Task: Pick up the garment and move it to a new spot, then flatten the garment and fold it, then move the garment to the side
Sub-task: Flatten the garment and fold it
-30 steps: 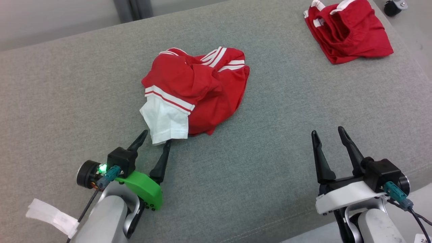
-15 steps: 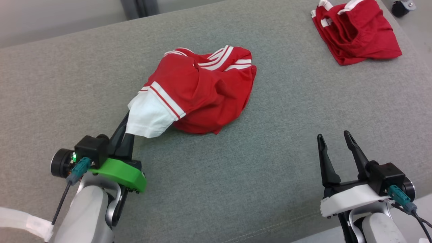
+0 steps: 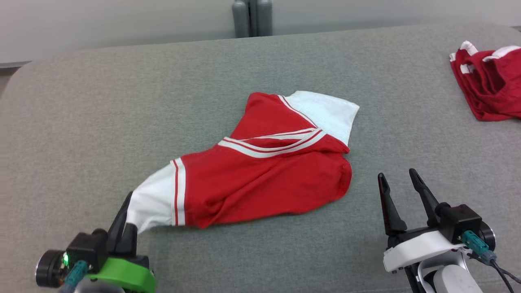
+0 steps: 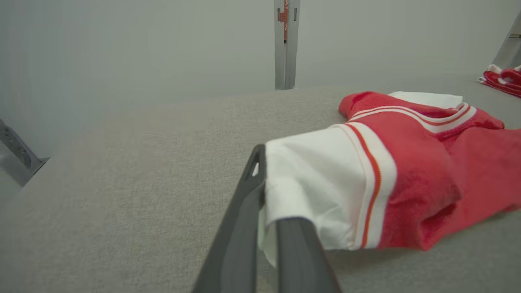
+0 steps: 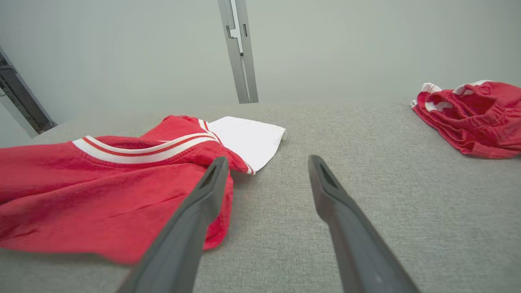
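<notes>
Garment (image 3: 260, 183) | white sleeve (image 3: 152, 201) clamped in left pincer (image 3: 129, 211) | right pincer (image 3: 396, 173) agape

A broad worktop (image 3: 81, 122) covered in grey woven fabric is stretching across the whole scene, its far left corner curving round. A crumpled spare red garment (image 3: 486, 91) with white trim is lying bunched at the worktop's far right edge. A pale plain wall (image 3: 101, 20) is running along behind the worktop, and a narrow grey upright post (image 3: 252, 18) is standing against it near the middle. A dark slanted bar (image 5: 22, 99) is leaning at the far left.
</notes>
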